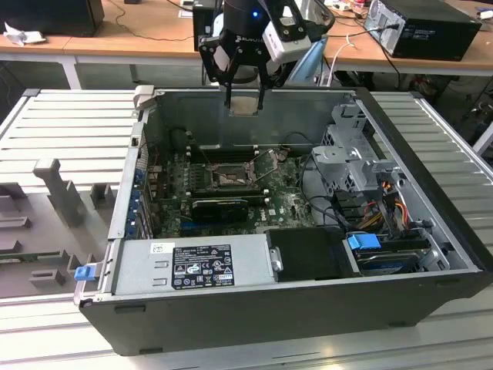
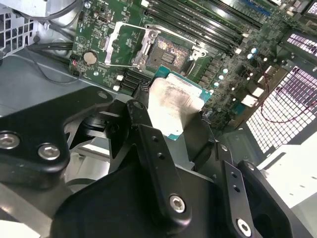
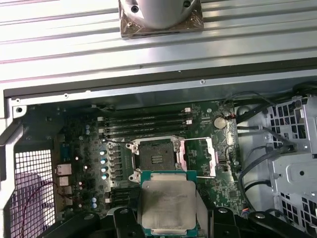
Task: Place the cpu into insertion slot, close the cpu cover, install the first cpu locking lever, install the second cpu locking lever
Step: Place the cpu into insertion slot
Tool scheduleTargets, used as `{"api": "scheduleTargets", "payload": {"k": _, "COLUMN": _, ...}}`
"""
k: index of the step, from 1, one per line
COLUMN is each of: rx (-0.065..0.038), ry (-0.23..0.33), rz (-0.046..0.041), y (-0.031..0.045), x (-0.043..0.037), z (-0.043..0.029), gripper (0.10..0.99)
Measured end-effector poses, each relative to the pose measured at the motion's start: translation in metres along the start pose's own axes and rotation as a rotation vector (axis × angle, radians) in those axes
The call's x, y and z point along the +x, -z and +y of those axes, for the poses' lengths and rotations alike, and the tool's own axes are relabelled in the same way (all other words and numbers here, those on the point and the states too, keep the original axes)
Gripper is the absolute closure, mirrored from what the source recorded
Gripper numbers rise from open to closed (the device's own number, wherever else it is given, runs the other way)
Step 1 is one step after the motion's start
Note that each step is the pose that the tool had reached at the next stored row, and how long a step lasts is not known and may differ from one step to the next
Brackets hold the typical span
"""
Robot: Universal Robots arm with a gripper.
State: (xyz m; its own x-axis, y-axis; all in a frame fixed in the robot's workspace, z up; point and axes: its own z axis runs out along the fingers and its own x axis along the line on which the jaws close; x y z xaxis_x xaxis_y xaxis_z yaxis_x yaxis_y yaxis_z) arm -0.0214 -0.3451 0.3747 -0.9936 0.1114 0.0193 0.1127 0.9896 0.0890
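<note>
The end effector [image 1: 244,106] is clamped on the cpu [image 1: 245,102], gripping it by two opposite edges and holding it in the air over the open computer case [image 1: 308,308] — well apart from the motherboard [image 1: 289,202] below. In the first wrist view the insertion slot [image 3: 153,158] lies bare, with the cpu cover [image 3: 198,157] swung open beside it.
</note>
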Motion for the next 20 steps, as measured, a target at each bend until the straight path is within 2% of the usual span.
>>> {"api": "scheduleTargets", "payload": {"k": 13, "rx": -0.001, "ry": -0.026, "rz": -0.0024, "y": -0.0001, "x": 0.0, "z": 0.0, "gripper": 0.561}}
{"api": "scheduleTargets", "payload": {"k": 20, "rx": -0.002, "ry": -0.09, "rz": -0.0081, "y": -0.0005, "x": 0.0, "z": -0.0001, "gripper": 0.561}}
